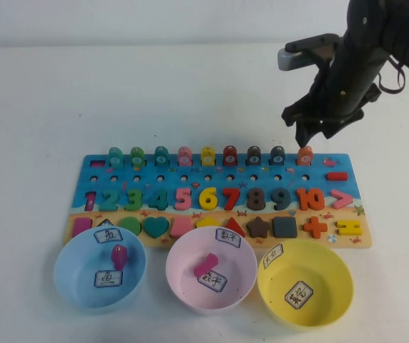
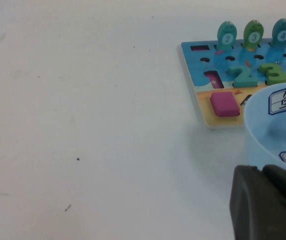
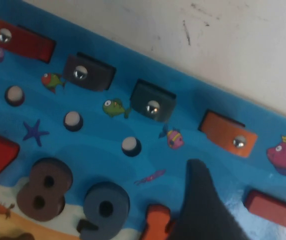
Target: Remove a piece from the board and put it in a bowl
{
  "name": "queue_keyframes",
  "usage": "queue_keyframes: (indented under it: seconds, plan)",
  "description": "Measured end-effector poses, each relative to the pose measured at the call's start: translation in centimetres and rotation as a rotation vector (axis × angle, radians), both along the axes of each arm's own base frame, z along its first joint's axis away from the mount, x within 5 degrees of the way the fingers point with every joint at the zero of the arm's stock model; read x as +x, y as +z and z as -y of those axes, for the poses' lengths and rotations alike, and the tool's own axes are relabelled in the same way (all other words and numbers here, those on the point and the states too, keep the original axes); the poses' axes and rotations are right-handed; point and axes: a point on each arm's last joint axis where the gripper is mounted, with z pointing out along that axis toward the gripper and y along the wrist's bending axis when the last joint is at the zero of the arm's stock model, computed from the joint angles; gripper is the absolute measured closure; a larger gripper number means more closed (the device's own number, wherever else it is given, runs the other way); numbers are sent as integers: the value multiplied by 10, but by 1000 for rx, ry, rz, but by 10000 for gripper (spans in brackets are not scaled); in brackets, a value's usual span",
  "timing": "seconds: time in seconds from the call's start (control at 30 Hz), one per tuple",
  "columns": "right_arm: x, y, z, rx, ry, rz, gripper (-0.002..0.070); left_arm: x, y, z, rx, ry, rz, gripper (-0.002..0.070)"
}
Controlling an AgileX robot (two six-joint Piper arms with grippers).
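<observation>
The orange fish piece [image 1: 304, 154] stands upright at the right end of the far row on the board [image 1: 170, 187]. My right gripper [image 1: 310, 134] hangs just above it, open and empty. In the right wrist view the piece [image 3: 228, 132] lies beyond the open gripper [image 3: 250, 197]; one dark finger [image 3: 198, 200] shows over the board [image 3: 98, 145]. The light blue bowl [image 1: 76, 286] stands in front of the board's left end with a magenta piece [image 1: 119, 256] in it. My left gripper [image 2: 268, 205] is shut, low beside that bowl [image 2: 263, 130].
A pink bowl [image 1: 183, 286] holding a magenta piece and a yellow bowl [image 1: 319, 314] stand in a row right of the blue one. Several other fish pieces [image 1: 184, 155] line the board's far edge. A red bar [image 3: 270, 210] lies near the right gripper.
</observation>
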Motion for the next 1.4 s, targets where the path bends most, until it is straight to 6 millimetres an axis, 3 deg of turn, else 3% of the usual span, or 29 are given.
queue_keyframes:
  seconds: [0.4, 0.77, 0.93, 1.4]
  plan:
    - [16, -34, -6, -6, -22, -46, 335, 0, 0, 0, 0, 0, 0, 678]
    - [20, -53, -7, -17, -23, -78, 357, 0, 0, 0, 0, 0, 0, 678]
    - [20, -55, -7, -18, -23, -80, 454, 0, 0, 0, 0, 0, 0, 678]
    - [20, -55, -7, -18, -23, -80, 454, 0, 0, 0, 0, 0, 0, 679]
